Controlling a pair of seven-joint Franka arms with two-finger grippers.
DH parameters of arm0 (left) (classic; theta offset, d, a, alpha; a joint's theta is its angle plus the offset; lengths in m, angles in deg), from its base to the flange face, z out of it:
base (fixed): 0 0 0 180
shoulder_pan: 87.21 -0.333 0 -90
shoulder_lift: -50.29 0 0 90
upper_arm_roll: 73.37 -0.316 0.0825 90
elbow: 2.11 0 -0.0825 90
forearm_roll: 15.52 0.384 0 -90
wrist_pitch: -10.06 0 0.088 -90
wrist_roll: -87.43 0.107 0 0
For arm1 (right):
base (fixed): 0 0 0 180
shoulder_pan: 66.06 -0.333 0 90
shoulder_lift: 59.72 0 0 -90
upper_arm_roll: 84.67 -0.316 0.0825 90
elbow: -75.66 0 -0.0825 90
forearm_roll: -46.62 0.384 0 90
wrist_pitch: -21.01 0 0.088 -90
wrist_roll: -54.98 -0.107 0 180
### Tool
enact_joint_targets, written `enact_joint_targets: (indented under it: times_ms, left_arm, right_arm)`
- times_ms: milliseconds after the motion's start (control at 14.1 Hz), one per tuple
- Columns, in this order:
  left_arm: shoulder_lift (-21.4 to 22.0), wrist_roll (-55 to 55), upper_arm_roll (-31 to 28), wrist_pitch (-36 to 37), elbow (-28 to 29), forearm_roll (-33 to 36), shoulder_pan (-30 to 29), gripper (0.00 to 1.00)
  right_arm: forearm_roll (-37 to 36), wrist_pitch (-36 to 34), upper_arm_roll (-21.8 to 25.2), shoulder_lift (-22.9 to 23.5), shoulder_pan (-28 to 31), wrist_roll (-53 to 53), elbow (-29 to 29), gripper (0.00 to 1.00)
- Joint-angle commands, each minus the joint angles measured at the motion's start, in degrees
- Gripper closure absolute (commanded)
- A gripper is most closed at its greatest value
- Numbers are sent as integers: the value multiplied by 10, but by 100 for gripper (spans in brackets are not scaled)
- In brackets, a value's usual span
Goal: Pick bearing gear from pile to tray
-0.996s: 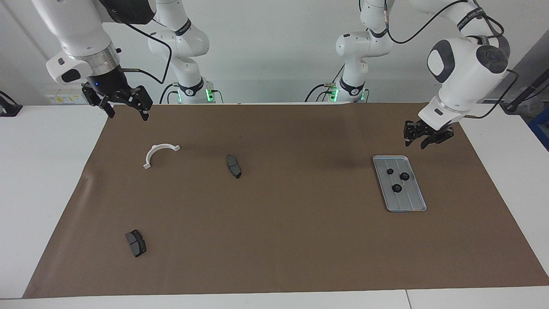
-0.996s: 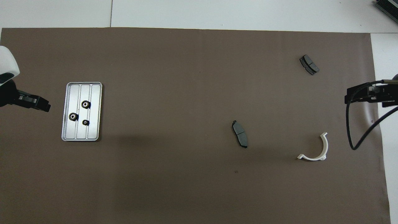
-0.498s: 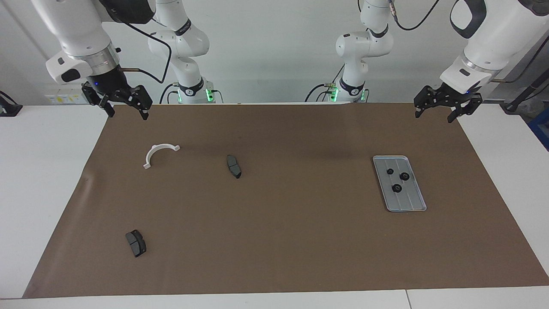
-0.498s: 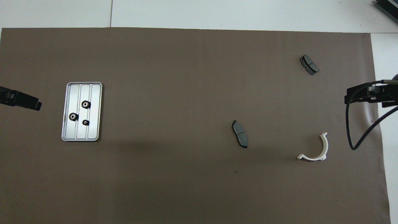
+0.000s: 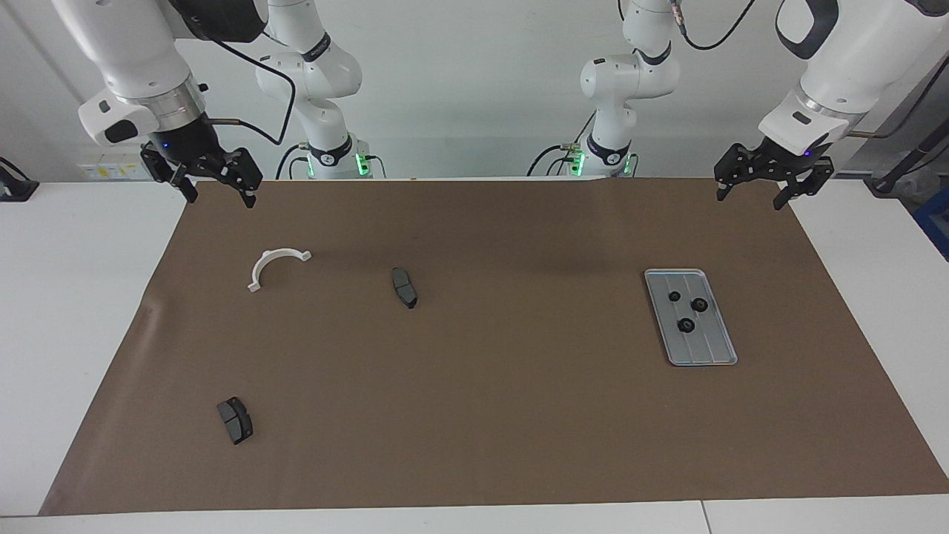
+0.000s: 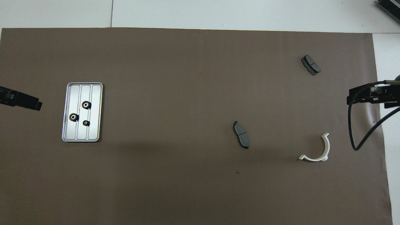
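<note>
Brown mat [image 5: 519, 415] over a white table. Silver tray [image 5: 712, 354] toward the left arm's end, 3 black gears [image 5: 687, 325] inside. White bracket [image 5: 276, 264] and 2 grey pads [image 5: 404, 287] scattered toward the right arm's end. Left gripper [image 5: 750, 194] raised over the mat's left edge, fingers apart, empty. Right gripper [image 5: 221, 197] raised over the mat's right edge, fingers apart, empty.

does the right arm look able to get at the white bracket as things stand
Probably yes. The right gripper hangs open over the mat's edge at its own end, and the white bracket lies flat close by with bare mat around it. The nearest grey pad is well apart from it.
</note>
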Motion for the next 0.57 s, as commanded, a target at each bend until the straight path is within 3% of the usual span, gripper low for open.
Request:
enact_joint_targets:
  times_ms: [0, 498]
  left_arm:
    - [9, -8, -4, -7, 4, -4, 6, 0]
    - [9, -48, -5, -6, 4, -3, 5, 0]
  right_arm:
    - [2, -3, -2, -15, 5, -7, 17, 0]
    - [2, -4, -2, -19, 2, -9, 24, 0]
